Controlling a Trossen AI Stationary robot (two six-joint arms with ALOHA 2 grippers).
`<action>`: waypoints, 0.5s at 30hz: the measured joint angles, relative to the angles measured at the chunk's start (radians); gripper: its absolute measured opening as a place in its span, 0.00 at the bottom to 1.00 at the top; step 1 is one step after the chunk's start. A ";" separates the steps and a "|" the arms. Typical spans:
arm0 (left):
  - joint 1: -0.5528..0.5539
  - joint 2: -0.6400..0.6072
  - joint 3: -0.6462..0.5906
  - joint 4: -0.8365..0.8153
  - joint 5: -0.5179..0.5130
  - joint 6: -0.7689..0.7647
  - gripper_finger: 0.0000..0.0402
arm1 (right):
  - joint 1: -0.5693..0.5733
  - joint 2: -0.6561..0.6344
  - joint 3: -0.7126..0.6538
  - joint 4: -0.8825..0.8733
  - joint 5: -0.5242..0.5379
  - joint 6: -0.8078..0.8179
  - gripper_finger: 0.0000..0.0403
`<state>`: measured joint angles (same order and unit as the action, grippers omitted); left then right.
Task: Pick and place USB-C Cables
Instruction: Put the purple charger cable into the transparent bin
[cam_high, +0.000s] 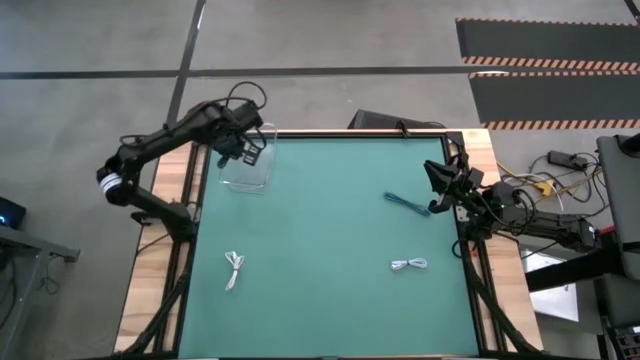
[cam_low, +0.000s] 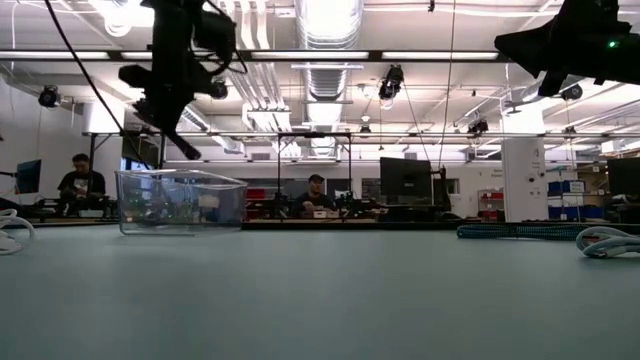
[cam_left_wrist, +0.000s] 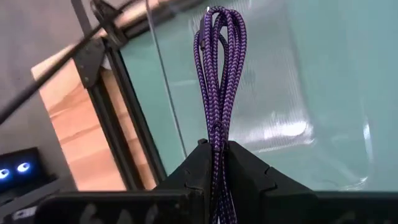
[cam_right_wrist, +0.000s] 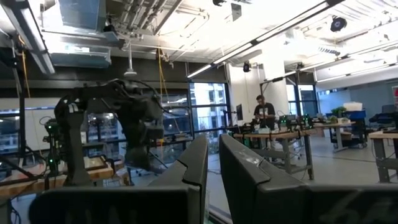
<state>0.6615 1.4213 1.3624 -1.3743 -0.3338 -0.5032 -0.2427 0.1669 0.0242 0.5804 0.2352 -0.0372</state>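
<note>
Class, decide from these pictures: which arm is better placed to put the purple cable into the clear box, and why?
The left. Its gripper is already shut on the purple cable and sits over the clear box. The right gripper waits at the table's far right side, holding nothing.

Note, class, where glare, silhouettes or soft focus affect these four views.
Low view: bright ceiling lights leave both arms as dark silhouettes. Left wrist view: the purple cable in the left hand is sharp, with white glare on the clear bin. Right wrist view: the right hand looks soft.
</note>
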 joint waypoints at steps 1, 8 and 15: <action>0.007 0.015 -0.001 -0.006 0.011 0.014 0.06 | 0.000 0.000 0.000 0.000 0.000 0.000 0.08; 0.020 0.135 -0.001 -0.003 0.037 0.079 0.06 | 0.000 0.000 0.000 0.000 0.000 0.000 0.08; 0.020 0.223 -0.001 0.005 0.036 0.102 0.06 | 0.000 0.000 0.000 0.000 0.000 0.000 0.08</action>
<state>0.6815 1.6439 1.3613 -1.3688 -0.2980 -0.4015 -0.2428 0.1669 0.0246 0.5804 0.2355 -0.0376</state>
